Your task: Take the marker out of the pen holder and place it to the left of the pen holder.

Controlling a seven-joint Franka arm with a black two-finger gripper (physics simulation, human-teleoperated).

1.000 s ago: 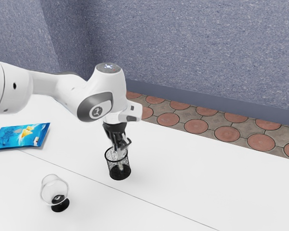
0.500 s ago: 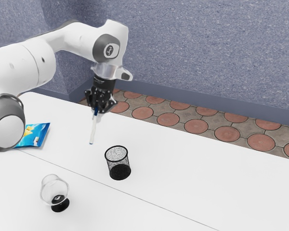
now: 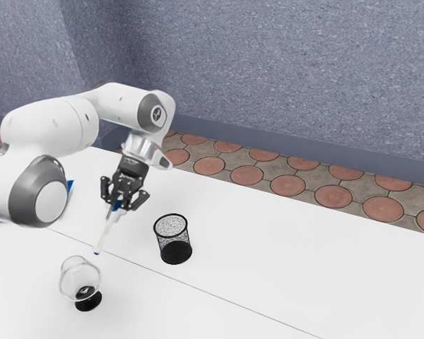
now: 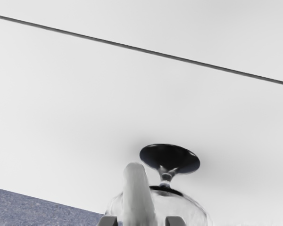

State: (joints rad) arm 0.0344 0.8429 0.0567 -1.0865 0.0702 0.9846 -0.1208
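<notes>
Since the earlier frame, the hand [image 3: 119, 205] has come down and across toward the exterior view's lower left, bringing the slim white marker with a blue end [image 3: 107, 231] along. The marker, nearly upright before, now leans, its lower end pointing down toward the glass. The white, grey-jointed arm [image 3: 49, 131] has swung so that it covers more of the glossy blue packet [image 3: 70, 188].

The hand is closed on the marker, its two fingers apart only by about the marker's thickness, near the blue end. The marker is out of the pen holder, to the exterior view's left of it, over the white table [image 3: 268, 275]; whether its lower end touches the table I cannot tell.

The round black wire-mesh pen holder [image 3: 174, 244] stands upright where it was. The clear, round-bowled glass with a black foot [image 3: 80, 277] stands upright too, nearer the marker's lower end than the holder is. In the wrist view the marker crosses in front of part of the glass's bowl.

The arm's grey joint cap bears a small emblem [image 3: 157, 113], with no letters I can read; the packet's printed front is hidden behind the arm
</notes>
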